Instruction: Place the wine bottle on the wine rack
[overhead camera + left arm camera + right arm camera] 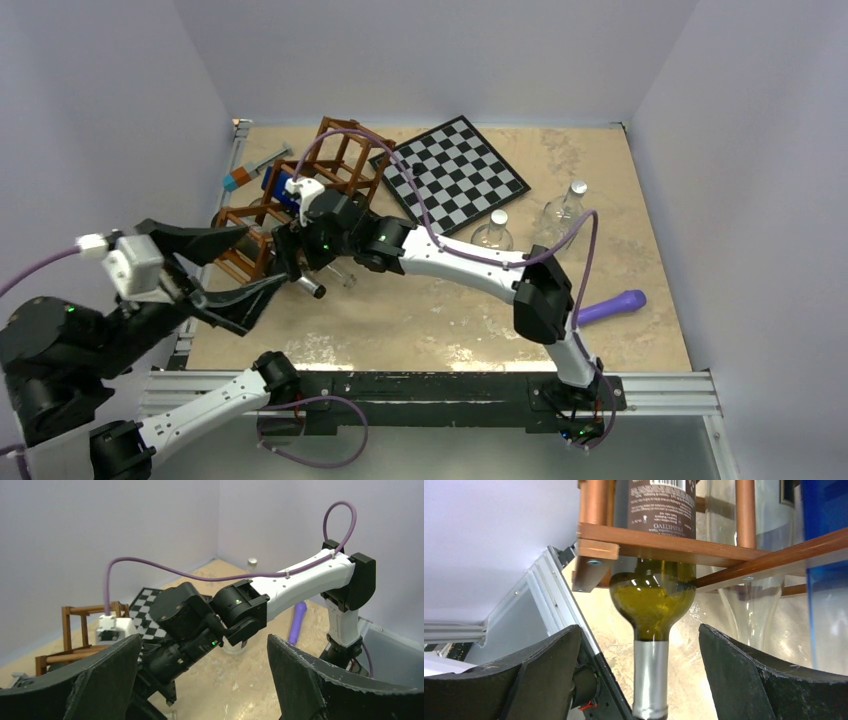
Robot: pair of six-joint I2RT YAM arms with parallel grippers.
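The wine bottle (653, 595) sits slotted in the wine rack (649, 542), right pincer (639, 630) and left pincer (202, 640) both open; seemingly only withdrawal remains.

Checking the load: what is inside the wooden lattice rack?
A green glass wine bottle with a dark label lies in the reddish-brown wooden lattice rack, silver-foiled neck poking out. Beside it: a clear glass bottle and something blue. Their far ends are hidden.
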